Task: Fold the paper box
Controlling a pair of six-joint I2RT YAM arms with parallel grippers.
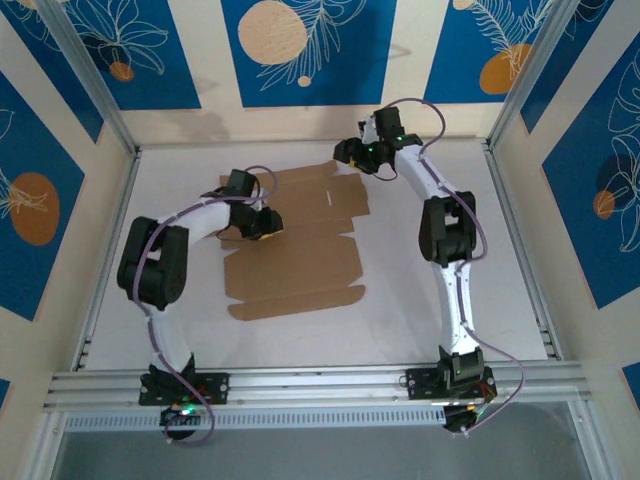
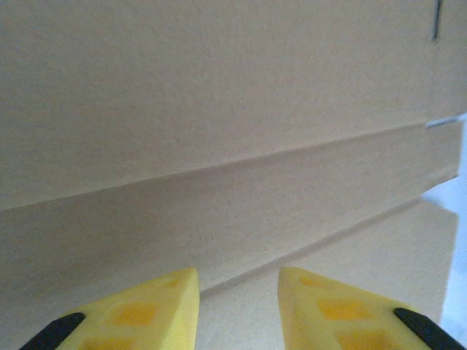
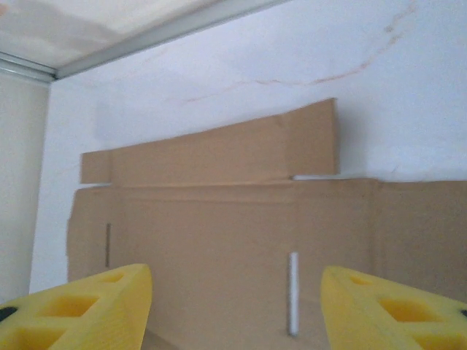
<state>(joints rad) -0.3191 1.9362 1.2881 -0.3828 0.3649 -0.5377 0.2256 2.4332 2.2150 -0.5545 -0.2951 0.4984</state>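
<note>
The paper box (image 1: 300, 245) lies unfolded as a flat brown cardboard sheet on the white table, flaps spread out. My left gripper (image 1: 265, 225) hovers low over the sheet's left part. In the left wrist view its yellow fingers (image 2: 157, 306) stand a little apart, jaws open (image 2: 237, 281), with creased cardboard (image 2: 219, 146) close beneath and nothing between them. My right gripper (image 1: 350, 152) sits over the sheet's far right corner. In the right wrist view it is partly open above a panel (image 3: 219, 233) with a narrow slot (image 3: 293, 292); a long flap (image 3: 219, 149) lies beyond.
Aluminium rails (image 1: 310, 382) frame the white table (image 1: 420, 330) at the near edge and sides. Blue and cream patterned walls (image 1: 60, 190) enclose the workspace. Bare table lies right of and in front of the cardboard.
</note>
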